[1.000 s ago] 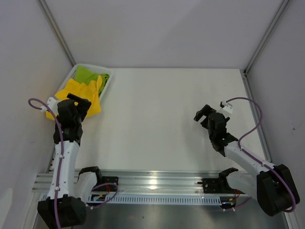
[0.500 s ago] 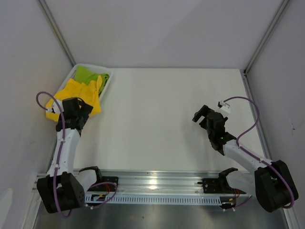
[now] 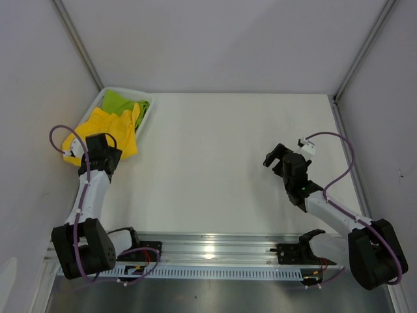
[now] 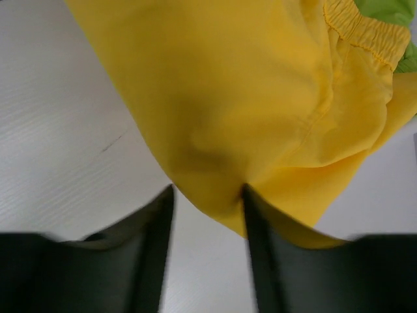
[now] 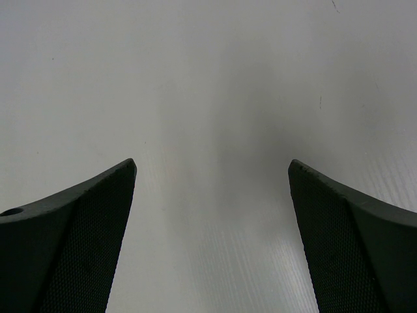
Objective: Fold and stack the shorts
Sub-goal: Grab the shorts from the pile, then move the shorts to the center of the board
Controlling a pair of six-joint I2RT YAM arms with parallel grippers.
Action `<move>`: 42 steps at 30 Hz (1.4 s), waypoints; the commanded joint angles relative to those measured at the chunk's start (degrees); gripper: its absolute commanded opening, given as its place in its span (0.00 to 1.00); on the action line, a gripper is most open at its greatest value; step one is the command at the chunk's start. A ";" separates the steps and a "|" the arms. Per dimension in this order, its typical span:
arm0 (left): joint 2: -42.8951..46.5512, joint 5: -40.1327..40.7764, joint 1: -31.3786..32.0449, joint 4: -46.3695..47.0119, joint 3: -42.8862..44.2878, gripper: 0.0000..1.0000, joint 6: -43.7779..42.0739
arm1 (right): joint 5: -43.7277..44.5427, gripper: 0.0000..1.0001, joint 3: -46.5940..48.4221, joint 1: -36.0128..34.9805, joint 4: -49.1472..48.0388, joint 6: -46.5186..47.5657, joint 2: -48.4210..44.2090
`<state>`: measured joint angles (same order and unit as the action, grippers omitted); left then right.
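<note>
No readable text, apparently, in any view

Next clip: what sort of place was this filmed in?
Probably a lab robot test cell: a white table boxed in by plain grey walls with metal frame posts, and a left arm and right arm bolted to an aluminium rail.

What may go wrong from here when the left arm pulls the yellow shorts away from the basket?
The left gripper has only a small fold at the edge of the yellow shorts between its fingers; such a thin bite may slip out when pulled.
The lime green shorts lie against the yellow ones in the white basket, so they may be dragged along, or the basket may shift.
</note>
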<state>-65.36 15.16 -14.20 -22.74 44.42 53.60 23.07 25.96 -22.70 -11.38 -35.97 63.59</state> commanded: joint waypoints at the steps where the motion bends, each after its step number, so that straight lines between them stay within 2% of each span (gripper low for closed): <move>1: -0.73 2.16 -0.57 3.31 0.40 0.39 0.36 | 1.28 0.99 2.26 -0.24 -1.37 0.11 0.39; 3: -0.91 2.07 -0.57 3.32 0.49 0.21 0.36 | 1.19 0.99 2.35 -0.24 -1.28 -0.07 0.57; 4: -0.91 1.89 -0.57 3.23 0.40 0.05 0.36 | 1.27 0.99 2.35 -0.24 -1.37 0.02 0.57; 5: -0.73 1.72 -0.57 3.14 0.57 0.00 0.19 | 1.10 0.99 2.35 -0.24 -1.45 0.02 0.74; 12: 2.95 3.13 -0.57 0.60 5.49 0.00 -0.34 | 0.66 1.00 2.87 -0.42 -1.37 -0.07 1.80; 16: 3.23 0.05 -0.57 0.51 12.68 0.00 -2.36 | -1.18 1.00 3.05 -0.42 -2.42 0.89 2.50; 19: 4.10 -4.25 -0.48 1.90 17.87 0.00 -5.26 | -2.06 0.99 3.22 -0.68 -3.04 1.42 3.46; 23: 7.44 -10.91 -0.22 8.22 22.88 0.00 -8.94 | -3.20 1.00 4.01 -1.03 -3.04 2.13 4.43; 28: 9.99 -20.50 -0.13 11.14 27.03 0.00 -10.01 | -4.17 0.99 4.54 -1.65 -3.48 2.92 5.14; 31: 12.45 -22.80 -0.13 13.94 26.60 0.00 -9.40 | -4.96 0.99 4.54 -1.91 -4.27 3.71 5.22; 34: 13.60 -24.56 -0.22 15.36 27.20 0.00 -8.61 | -12.05 0.99 4.19 -2.26 -8.56 6.34 5.84; 39: 10.79 -30.88 -0.22 14.48 27.74 0.00 -7.20 | -32.53 0.98 5.06 -5.50 -18.58 12.83 11.27; 42: 11.39 -30.98 -0.22 14.48 24.76 0.00 -7.81 | -34.23 0.98 8.49 -9.81 -19.12 17.32 14.70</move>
<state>-54.39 -11.99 -14.26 -11.27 70.00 45.08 -2.26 29.93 -29.04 -24.01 -25.39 75.70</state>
